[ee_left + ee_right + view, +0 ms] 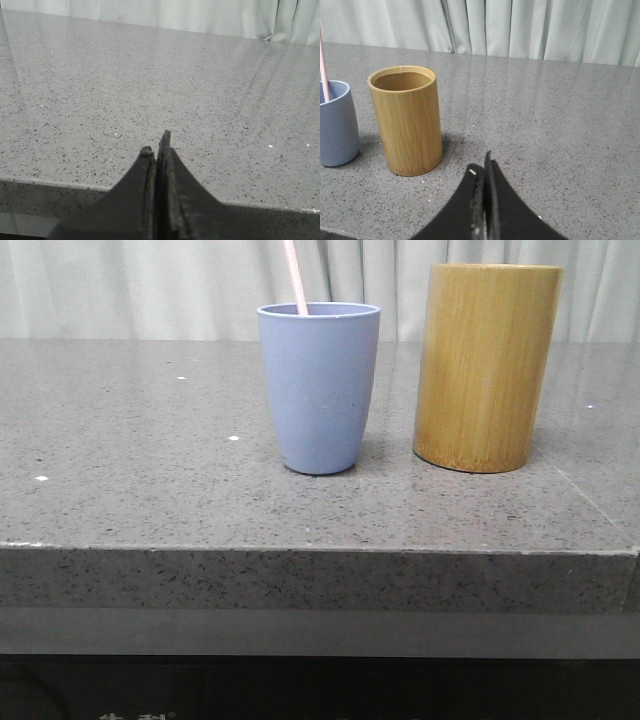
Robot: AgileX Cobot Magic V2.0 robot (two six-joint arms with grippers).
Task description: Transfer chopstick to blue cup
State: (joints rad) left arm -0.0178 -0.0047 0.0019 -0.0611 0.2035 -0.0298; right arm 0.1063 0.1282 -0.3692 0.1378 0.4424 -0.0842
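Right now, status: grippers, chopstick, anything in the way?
Left gripper shut, empty. Right gripper shut, empty. Chopstick standing in blue cup. Bamboo cylinder beside cup, apart, not obstructing.

Lab-like test bench, grey speckled stone table (150,490), pale curtain (120,290) backdrop

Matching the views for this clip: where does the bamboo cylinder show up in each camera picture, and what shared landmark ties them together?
Front view: the bamboo cylinder stands right of centre, just right of the blue cup.
Right wrist view: the same cylinder sits left of centre, open mouth visible, with the cup at the picture's left edge.
Left wrist view: grey countertop beyond the shut left gripper; no cylinder here.
Shared landmark: the cup holding the chopstick.
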